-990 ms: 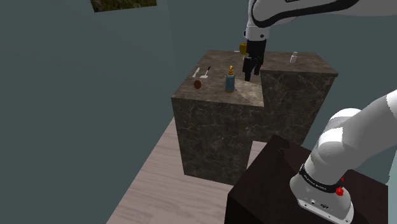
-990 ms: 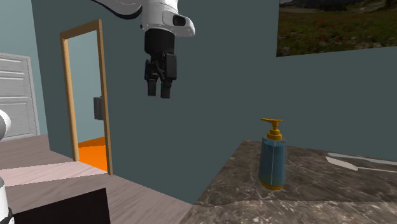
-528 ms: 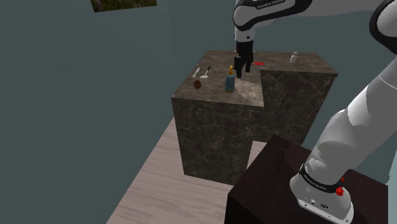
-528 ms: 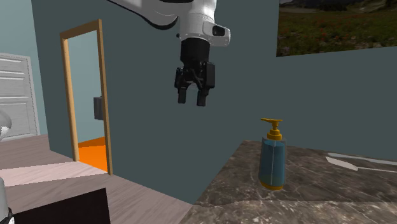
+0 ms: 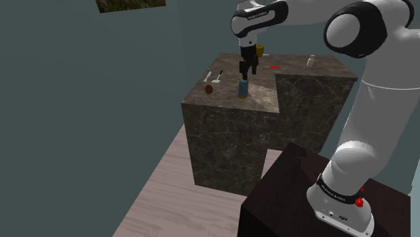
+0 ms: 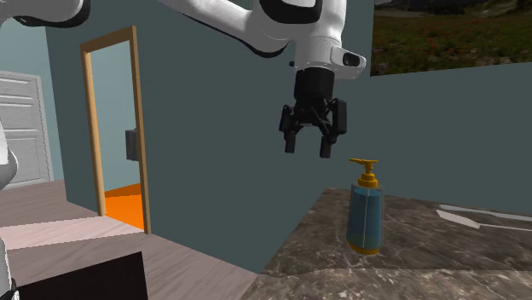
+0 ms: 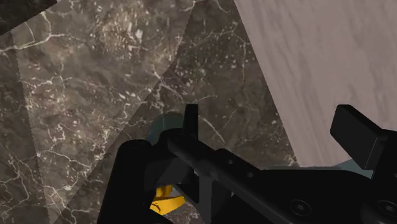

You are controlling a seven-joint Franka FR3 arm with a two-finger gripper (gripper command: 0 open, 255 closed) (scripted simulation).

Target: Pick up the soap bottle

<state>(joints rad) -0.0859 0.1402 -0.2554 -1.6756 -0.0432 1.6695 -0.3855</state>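
**Shoulder view and second exterior view — tool poised over the bottle, grasp not yet made**

Shoulder view: the soap bottle (image 5: 243,88), a blue-grey body with a yellow pump, stands upright on the dark marbled surface (image 5: 229,128). It is close to the inner corner where the counter's other arm joins at the same height at that view's right. The black tool (image 5: 247,69) hangs over the bottle with its tips near the pump. A small brown object (image 5: 209,88) and white utensils (image 5: 214,75) lie on the same surface, well apart from the bottle toward that view's left.

Second exterior view: the tool (image 6: 308,149) is above the pump and to that view's left of the bottle (image 6: 365,217), clear of it. Its two fingers stand apart with nothing between them. The bottle's base rests flat on the surface (image 6: 426,251), a little back from the near edge.

Wrist view: the yellow pump (image 7: 167,202) shows beside the tool's black body, with marbled stone beyond it.

Progress, as a judgement: the approach looks nearly complete, though the two exterior views differ on how well the tool is centred over the pump. Everything after the approach remains — final centring, the descent around the body, the closing of the fingers and the lift. The bottle is untouched and bears its full weight on the surface.
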